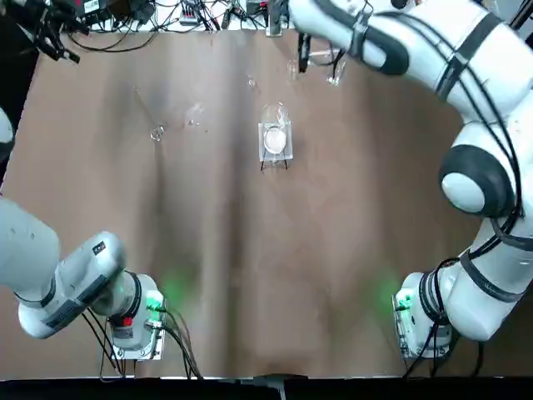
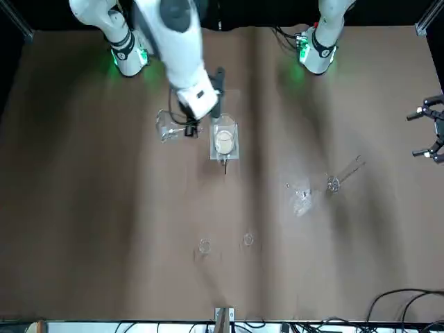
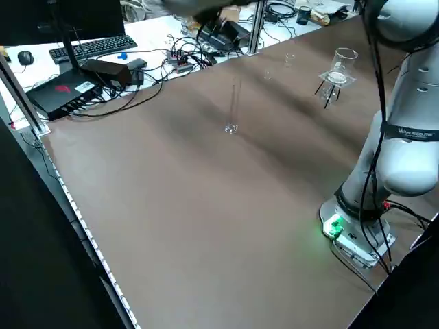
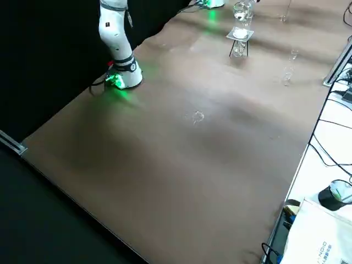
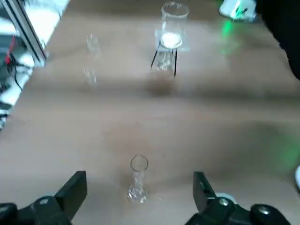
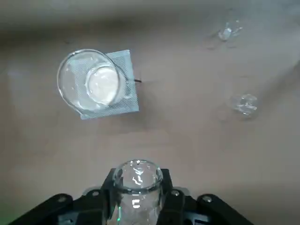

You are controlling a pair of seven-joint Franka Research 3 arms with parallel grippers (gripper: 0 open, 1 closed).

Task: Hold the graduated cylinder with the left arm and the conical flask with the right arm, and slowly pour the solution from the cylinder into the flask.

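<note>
Tabletop [image 1: 333,250], lettered bag [image 4: 316,236], left gripper [image 5: 140,183] open near cylinder [image 3: 234,110], right gripper [image 6: 139,185] grasping glass [image 6: 138,199] midair

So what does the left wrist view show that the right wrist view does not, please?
Only the left wrist view: the left gripper, open above the table near the cylinder, plus a metal frame bar and a green-lit arm base.

Only the right wrist view: the right gripper, on the near side of the stand, its fingers closed on a clear glass vessel.

Both: the beaker on its stand, and two small glass pieces on the table.
</note>
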